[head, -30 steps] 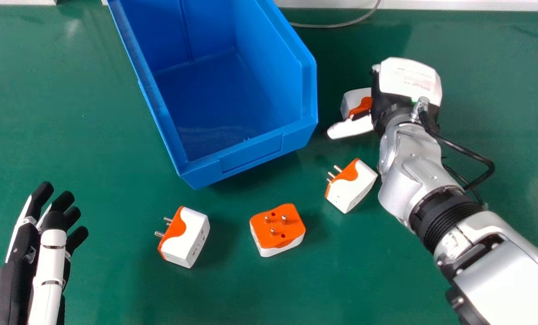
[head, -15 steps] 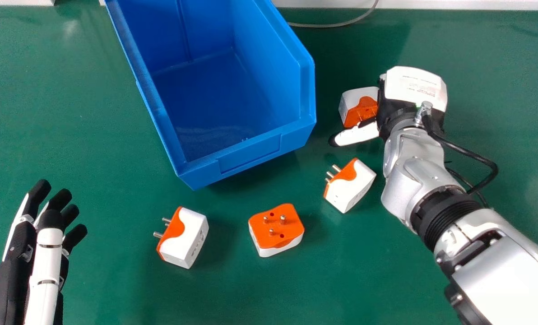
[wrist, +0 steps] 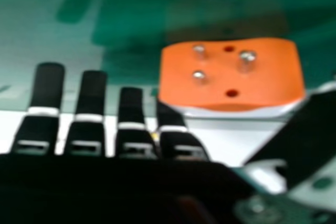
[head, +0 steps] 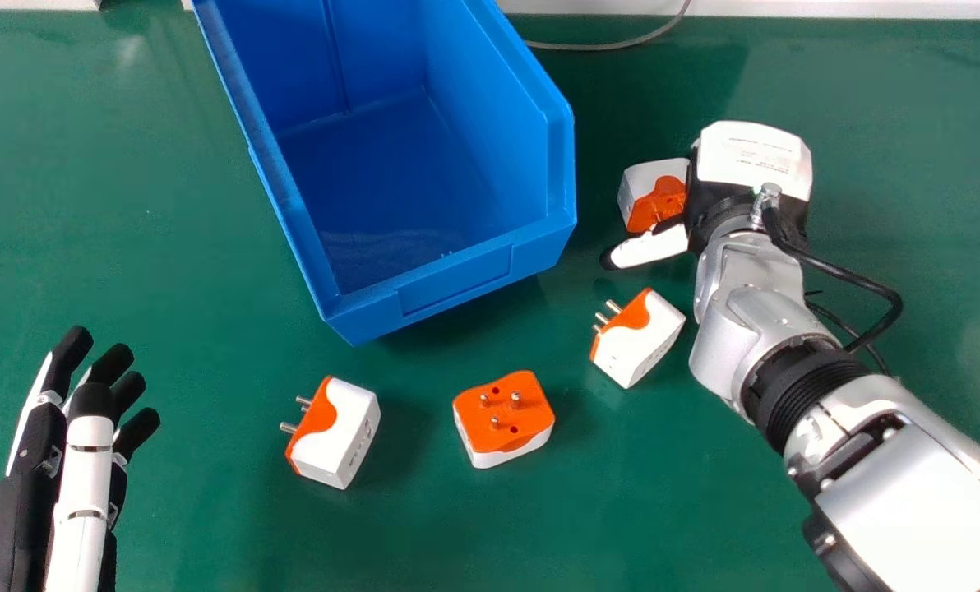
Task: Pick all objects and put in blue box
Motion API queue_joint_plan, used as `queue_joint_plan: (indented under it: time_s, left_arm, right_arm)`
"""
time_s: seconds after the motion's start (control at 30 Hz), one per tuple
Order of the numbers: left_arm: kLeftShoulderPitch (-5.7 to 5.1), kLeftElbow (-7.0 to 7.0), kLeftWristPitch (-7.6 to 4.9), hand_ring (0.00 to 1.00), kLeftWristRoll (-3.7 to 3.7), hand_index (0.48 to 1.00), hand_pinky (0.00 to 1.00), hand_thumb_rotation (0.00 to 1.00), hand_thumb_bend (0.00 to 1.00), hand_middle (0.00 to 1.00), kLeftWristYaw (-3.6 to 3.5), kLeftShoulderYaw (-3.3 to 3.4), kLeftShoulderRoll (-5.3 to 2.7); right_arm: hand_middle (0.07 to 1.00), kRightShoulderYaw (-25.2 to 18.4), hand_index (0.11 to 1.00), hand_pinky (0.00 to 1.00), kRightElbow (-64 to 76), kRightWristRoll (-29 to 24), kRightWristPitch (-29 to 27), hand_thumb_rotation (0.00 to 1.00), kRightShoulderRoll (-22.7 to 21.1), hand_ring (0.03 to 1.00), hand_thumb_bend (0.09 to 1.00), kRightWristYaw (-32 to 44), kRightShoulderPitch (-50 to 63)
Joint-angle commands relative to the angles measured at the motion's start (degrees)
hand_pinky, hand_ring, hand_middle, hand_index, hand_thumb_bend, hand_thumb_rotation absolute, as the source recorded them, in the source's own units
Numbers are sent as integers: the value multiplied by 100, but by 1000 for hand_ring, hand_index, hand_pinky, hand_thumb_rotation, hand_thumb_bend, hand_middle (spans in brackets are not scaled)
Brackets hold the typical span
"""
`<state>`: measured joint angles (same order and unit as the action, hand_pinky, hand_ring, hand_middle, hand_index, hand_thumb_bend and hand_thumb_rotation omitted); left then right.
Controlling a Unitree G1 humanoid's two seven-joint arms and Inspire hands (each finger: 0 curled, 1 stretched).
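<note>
Right robot hand: open at the far right of the table, fingers (wrist: pixel 50 85) straight and thumb spread away from them, with no grip on anything; back of the right robot hand (head: pixel 749 160) facing up.
Nearest plug adapter: a blocky white plastic plug adapter with an orange pin face (head: pixel 642 185), at 9 o'clock from the hand's back, between hand and box; in the right hand view, three metal pins and two holes show. Whether the fingers touch it, I cannot tell.
Box: an open-topped, deep blue plastic box (head: pixel 457 284), at 9 o'clock beyond that adapter and apart from it.
Angled adapter: a white and orange plastic block (head: pixel 646 341) with metal pins, at 4 o'clock from the box's middle, pins aimed at about 10.
Pins-up adapter: an orange-topped, white-sided plastic block (head: pixel 504 415), at 5 o'clock from the box, three pins upright.
Farthest adapter: a white and orange plastic block (head: pixel 342 432), between 6 and 7 o'clock from the box, pins towards 10.
Left robot hand: at 9 o'clock from the farthest adapter, fingers straight (head: pixel 83 485).
Surface: a green table (head: pixel 194 526) under all four adapters and the box.
</note>
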<state>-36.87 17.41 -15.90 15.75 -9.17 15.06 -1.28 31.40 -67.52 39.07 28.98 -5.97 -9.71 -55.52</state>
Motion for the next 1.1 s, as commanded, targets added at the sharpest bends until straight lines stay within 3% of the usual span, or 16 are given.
queue_joint_plan:
  time_s: [0.0, 0.1, 0.23, 0.43, 0.57, 0.7, 0.8, 0.83, 1.07]
  left_arm:
    - [-55, 58, -174, 893, -30, 917, 870, 737, 453, 893, -13, 44, 10]
    - [-62, 45, -161, 893, 32, 916, 866, 732, 459, 891, -18, 40, -13]
    - [-106, 80, -167, 891, -56, 914, 863, 726, 462, 889, 24, 17, -37]
    - [-111, 83, -141, 890, -92, 914, 862, 731, 465, 888, 67, 5, -53]
    - [-119, 105, -130, 887, -120, 911, 862, 736, 471, 886, 97, -9, -56]
    - [-83, 50, -174, 888, -17, 911, 865, 737, 468, 886, 17, 8, -38]
    - [-72, 2, -216, 890, -74, 912, 868, 733, 463, 887, 27, 22, -20]
    - [-65, -16, -228, 890, -63, 912, 868, 733, 462, 887, 24, 19, -26]
    - [-78, 2, -218, 888, -136, 910, 865, 736, 468, 885, 82, 0, -45]
  right_arm:
    - [847, 75, 825, 634, -1, 110, -45, 593, -45, 754, 818, 42, -275]
    - [835, 197, 811, 644, -107, 185, 19, 617, -36, 753, 805, 33, -311]
    - [818, 235, 797, 640, -201, 183, -16, 635, -40, 739, 808, 178, -371]
    - [778, 294, 759, 605, -260, 232, 27, 644, -28, 708, 801, 128, -402]
    - [654, 178, 670, 471, -271, 121, -28, 648, -25, 583, 783, 67, -420]
    - [554, -64, 618, 384, -295, -54, -47, 616, 13, 485, 763, -153, -424]
    - [472, -105, 582, 312, -342, -73, -86, 585, 22, 402, 750, -225, -436]
    - [435, -83, 559, 280, -367, -44, -90, 573, 24, 366, 745, -236, -441]
    - [350, -205, 540, 198, -461, -97, -29, 555, 69, 278, 730, -200, -506]
